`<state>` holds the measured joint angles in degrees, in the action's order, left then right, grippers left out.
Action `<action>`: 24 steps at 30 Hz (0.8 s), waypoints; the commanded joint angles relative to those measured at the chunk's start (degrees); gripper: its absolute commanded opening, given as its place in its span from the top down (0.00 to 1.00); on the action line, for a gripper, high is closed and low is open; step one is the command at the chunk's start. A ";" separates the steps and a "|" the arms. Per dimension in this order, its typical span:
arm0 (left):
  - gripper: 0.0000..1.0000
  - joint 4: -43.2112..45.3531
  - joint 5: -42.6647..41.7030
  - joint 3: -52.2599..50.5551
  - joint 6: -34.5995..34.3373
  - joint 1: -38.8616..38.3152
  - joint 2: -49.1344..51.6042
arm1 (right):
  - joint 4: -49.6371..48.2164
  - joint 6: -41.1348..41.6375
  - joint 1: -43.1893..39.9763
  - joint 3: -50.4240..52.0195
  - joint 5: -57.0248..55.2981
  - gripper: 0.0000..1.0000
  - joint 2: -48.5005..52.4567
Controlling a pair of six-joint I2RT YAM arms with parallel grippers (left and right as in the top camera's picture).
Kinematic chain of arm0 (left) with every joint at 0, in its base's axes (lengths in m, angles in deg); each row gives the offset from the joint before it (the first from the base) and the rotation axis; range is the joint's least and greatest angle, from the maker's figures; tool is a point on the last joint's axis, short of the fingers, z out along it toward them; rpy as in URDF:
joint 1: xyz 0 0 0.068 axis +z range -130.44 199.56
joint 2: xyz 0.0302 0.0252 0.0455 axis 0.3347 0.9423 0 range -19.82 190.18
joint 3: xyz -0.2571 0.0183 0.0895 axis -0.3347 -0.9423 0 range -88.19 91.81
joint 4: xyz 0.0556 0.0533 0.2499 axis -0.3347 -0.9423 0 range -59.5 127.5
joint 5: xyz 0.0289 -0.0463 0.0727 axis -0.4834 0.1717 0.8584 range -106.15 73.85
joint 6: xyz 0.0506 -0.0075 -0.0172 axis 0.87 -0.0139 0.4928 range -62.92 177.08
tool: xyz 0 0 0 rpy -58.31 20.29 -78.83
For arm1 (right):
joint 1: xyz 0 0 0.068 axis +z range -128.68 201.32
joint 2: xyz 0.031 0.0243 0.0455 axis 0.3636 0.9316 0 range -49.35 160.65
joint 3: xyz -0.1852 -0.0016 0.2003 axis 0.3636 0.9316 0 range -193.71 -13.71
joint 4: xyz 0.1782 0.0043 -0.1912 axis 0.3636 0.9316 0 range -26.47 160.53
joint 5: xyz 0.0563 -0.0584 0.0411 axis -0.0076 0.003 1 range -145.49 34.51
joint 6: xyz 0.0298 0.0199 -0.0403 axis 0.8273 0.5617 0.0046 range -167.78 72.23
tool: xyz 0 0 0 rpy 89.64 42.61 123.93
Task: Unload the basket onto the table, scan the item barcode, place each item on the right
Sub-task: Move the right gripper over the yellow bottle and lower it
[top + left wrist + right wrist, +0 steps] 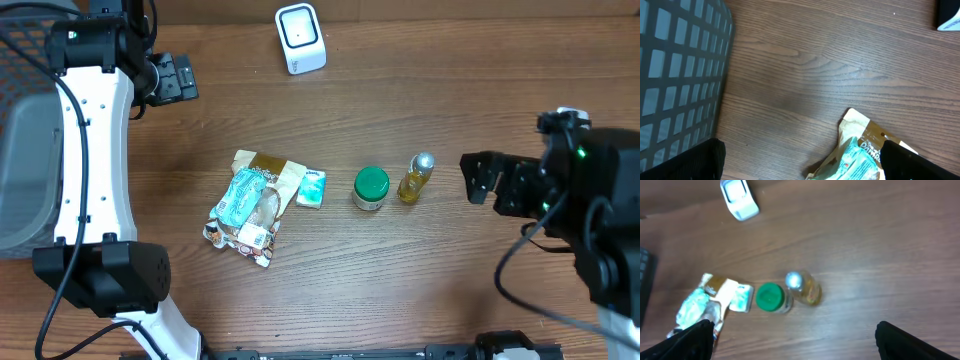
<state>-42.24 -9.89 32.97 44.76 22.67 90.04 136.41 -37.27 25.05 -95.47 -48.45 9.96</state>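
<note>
Well, seen from above, the wooden counter (pixel 420 290) takes nearly all the view. At its 9 o'clock edge stands a grey mesh basket (pixel 20 150), which the left wrist camera sees at close range (pixel 680 75).

The left arm (pixel 95 150) runs up that side, and its jaws stand at about 10 o'clock, released and spread wide, holding nothing. The right arm (pixel 590 190) comes in at 3 o'clock. Its jaws are also released and wide apart, pointing toward 9 o'clock, and they are empty as well. They are near the row of items but touch none.

The items lie in a row across the middle of the counter. A crumpled snack bag (pixel 250 205), brown and teal, is the biggest and lies at the 9 o'clock end. The white barcode scanner (pixel 300 38) stands well apart from them at 12 o'clock, near the far edge. A jar (pixel 371 187) with a green lid sits in the middle of the row. At 3 o'clock of it, just beside, is a small bottle (pixel 416 178) of yellow liquid with a silver cap. The bottle is upright. A little teal packet (pixel 312 187) lies between bag and jar, against the bag's edge.
</note>
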 commanded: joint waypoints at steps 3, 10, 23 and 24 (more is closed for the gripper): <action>0.00 0.07 0.11 0.76 -0.59 0.20 -0.90 | 0.92 -0.02 -0.44 -1.18 -0.57 0.00 3.87; 0.00 0.07 0.11 0.76 -0.57 0.20 -0.90 | -2.40 1.64 -0.44 -2.38 3.54 0.00 5.97; 0.00 0.07 0.11 0.76 -0.59 0.20 -0.90 | -2.14 4.50 -0.44 -15.47 4.48 0.00 5.97; 0.00 0.07 0.11 0.76 -0.57 0.20 -0.90 | -2.10 4.50 -0.44 -15.45 4.48 0.00 5.99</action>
<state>-42.22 -9.89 32.97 44.76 22.67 90.04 134.47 -33.45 25.05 -109.72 -44.75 16.12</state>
